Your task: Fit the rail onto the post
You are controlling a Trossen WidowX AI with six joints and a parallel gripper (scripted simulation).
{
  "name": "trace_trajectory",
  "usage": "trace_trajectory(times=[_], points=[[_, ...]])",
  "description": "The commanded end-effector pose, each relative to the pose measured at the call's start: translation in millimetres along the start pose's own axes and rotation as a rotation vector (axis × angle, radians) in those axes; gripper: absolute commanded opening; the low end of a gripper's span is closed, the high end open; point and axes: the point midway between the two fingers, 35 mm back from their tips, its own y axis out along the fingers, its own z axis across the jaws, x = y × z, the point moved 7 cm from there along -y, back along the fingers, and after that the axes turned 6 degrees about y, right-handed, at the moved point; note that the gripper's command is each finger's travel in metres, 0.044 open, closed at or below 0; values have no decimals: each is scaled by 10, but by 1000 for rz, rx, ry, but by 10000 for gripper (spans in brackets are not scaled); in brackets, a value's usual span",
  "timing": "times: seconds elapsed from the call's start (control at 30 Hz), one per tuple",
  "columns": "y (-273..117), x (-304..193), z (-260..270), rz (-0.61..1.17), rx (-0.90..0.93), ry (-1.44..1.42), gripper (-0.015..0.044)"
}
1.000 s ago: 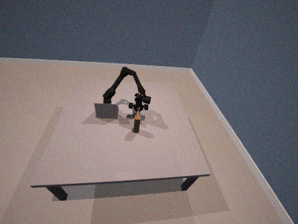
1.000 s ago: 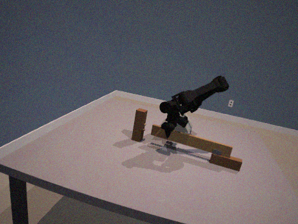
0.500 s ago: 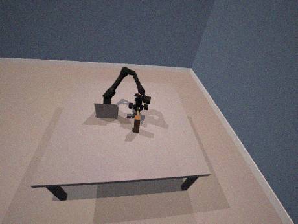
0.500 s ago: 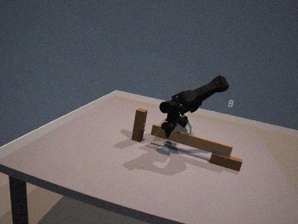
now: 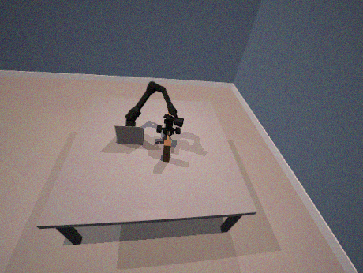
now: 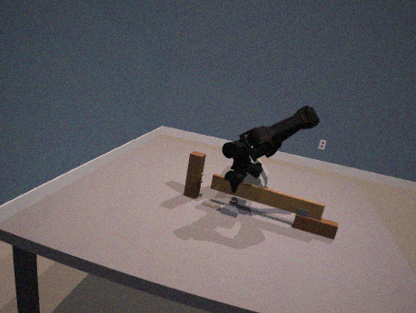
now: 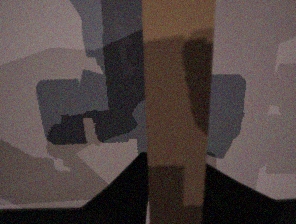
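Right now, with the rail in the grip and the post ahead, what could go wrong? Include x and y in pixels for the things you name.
The rail (image 6: 280,198) (image 7: 175,100) is raised but short of the post (image 6: 194,175), so its holes might miss the pegs (image 6: 202,177). Pushing could also tip the post, or drag the far end off the footboard block (image 6: 315,226).

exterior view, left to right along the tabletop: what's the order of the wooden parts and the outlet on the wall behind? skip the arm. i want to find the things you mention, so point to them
wooden post (image 5: 166,154) (image 6: 194,175) → bed rail (image 6: 276,196) (image 7: 175,100) → footboard block (image 6: 315,226); the wall outlet (image 6: 322,145) overlaps the block's span, so it is left out
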Motion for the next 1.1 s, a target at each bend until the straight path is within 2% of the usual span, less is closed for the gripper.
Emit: trace_trajectory(times=[0.0, 1.07], points=[[-14, -4, -1, -4, -5, 0, 0], [-6, 28, -4, -4, -5, 0, 0]])
